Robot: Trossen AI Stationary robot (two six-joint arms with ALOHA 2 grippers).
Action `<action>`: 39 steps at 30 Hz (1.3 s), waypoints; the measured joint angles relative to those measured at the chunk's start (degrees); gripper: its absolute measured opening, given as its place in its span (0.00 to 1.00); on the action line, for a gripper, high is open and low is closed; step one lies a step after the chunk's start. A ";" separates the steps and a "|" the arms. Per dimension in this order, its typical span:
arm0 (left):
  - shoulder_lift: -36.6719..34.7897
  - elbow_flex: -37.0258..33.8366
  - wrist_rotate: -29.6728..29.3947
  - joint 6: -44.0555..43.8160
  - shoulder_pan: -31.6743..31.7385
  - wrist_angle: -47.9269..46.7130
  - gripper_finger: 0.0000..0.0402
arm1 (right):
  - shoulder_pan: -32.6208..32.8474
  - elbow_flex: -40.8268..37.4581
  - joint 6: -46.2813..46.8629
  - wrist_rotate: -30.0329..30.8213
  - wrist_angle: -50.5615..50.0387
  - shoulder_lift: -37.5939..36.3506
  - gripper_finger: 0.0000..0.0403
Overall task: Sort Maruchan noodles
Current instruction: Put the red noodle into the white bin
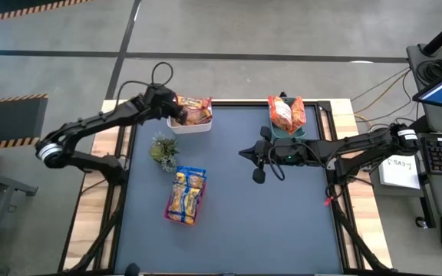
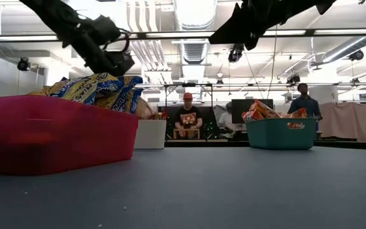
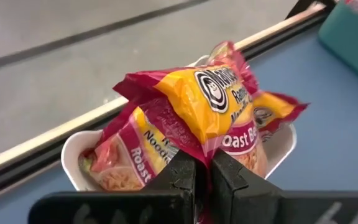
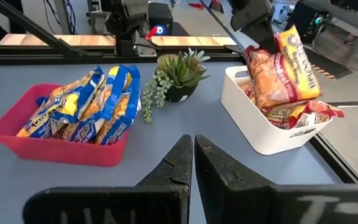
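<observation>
The step in hand looks like the drop of a red-trimmed packet into its bin; the left claw [image 1: 176,106] hangs over the white bin [image 1: 192,125] at the far left of the desk [image 1: 282,222], its fingers pinched narrow on one edge of a red-trimmed noodle packet [image 3: 213,99], which dangles just beyond the fingertips and above the other red-trimmed packets [image 3: 135,155] already lying in that bin; in the right wrist view the held packet [image 4: 297,59] stands tilted over the bin's rim, touching or nearly touching the pile below it.

The right claw [image 1: 245,153] waits out over the middle of the desk, its fingers drawn together on nothing; directly behind it stands the teal bin [image 1: 288,132] with orange-trimmed packets [image 1: 286,113]; ahead of it, near the small green plant [image 1: 164,149], lies the red tray [image 1: 176,217] heaped with blue-trimmed packets [image 1: 186,193].

Judging by how things lie, the sort is close to done; no loose packet shows on the bare desk, and each colour sits in its own holder.

The next move, I judge, calls for the left claw to part its fingers squarely above the bin's hollow, low enough that the crinkly packet settles onto the pile rather than sliding over the rim; then a straight lift clear of the heap.
</observation>
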 joint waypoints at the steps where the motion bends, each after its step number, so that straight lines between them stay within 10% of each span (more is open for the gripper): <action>1: 0.51 0.00 -0.04 -0.11 0.02 -0.09 0.00 | 0.00 0.00 0.04 -0.02 -0.02 0.00 0.02; 26: -0.98 8.71 -12.11 9.17 0.04 -19.50 0.29 | 0.00 0.00 0.62 0.00 -0.16 0.02 0.02; 32: 0.24 10.01 -0.29 17.16 -0.17 -14.65 0.23 | 0.00 0.00 0.31 0.00 -0.15 0.02 0.02; 39: 6.86 7.59 -2.44 18.15 -0.11 -8.99 0.02 | 0.00 -0.02 0.22 0.47 -0.15 0.02 0.02</action>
